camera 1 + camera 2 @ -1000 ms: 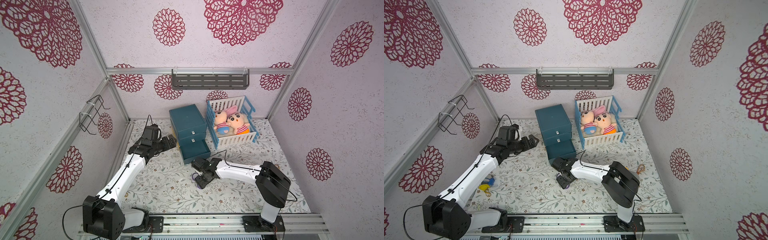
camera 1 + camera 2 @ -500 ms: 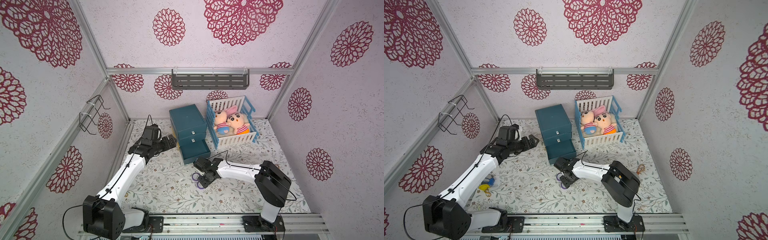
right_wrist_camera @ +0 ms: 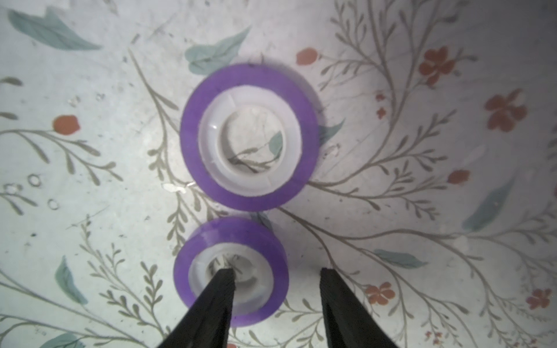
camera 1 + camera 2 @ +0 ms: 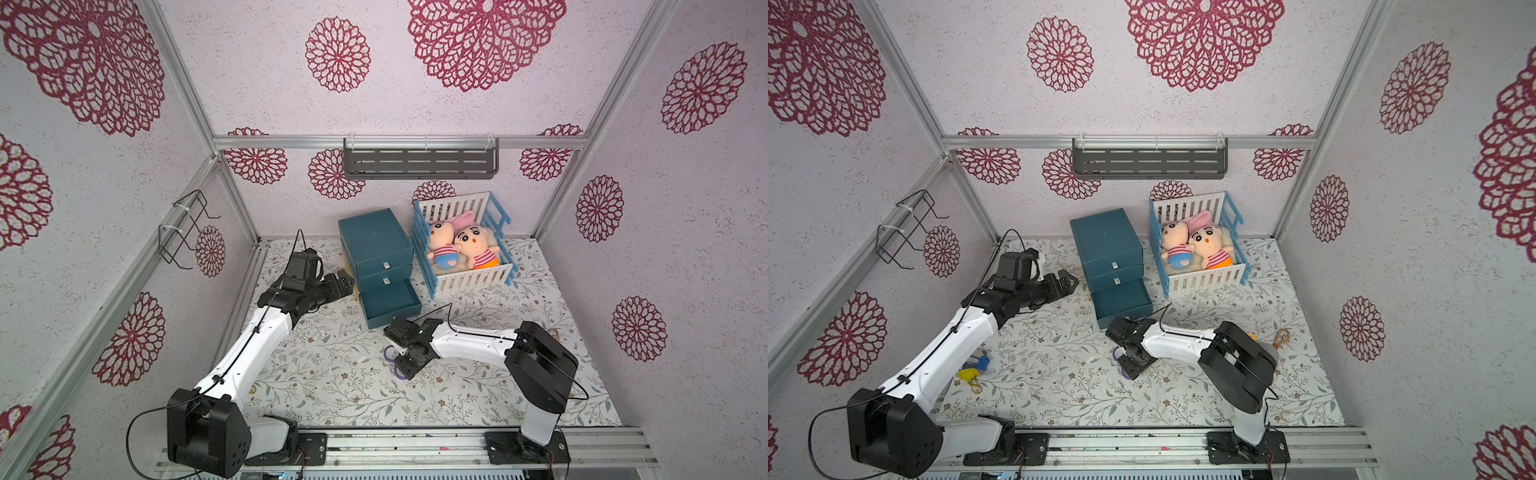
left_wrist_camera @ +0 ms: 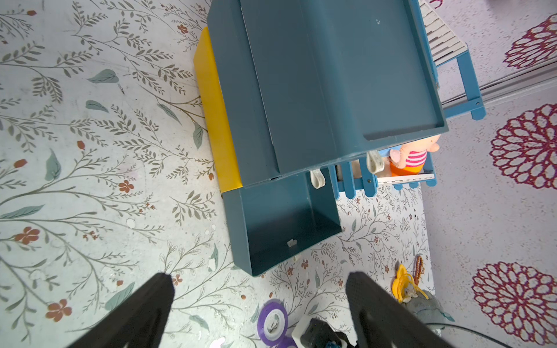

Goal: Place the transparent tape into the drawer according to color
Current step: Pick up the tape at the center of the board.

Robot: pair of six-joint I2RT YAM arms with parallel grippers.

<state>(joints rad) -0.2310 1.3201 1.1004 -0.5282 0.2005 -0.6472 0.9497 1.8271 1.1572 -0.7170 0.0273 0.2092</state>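
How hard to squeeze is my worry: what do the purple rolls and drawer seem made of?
Purple rolls: likely wound plastic film, smooth satin rim, on a pale, milky plastic core with moulded ribs. Drawer: probably matte teal plastic or painted board; thin, even walls.

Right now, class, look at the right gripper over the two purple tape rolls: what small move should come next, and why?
Probably close the right gripper on the purple roll at its fingertips. One finger sits in its core, the other stands outside the rim with a gap, so nothing is pinched yet.

bottom drawer (image 4: 388,297) stands open, crib (image 4: 469,280) just beside.
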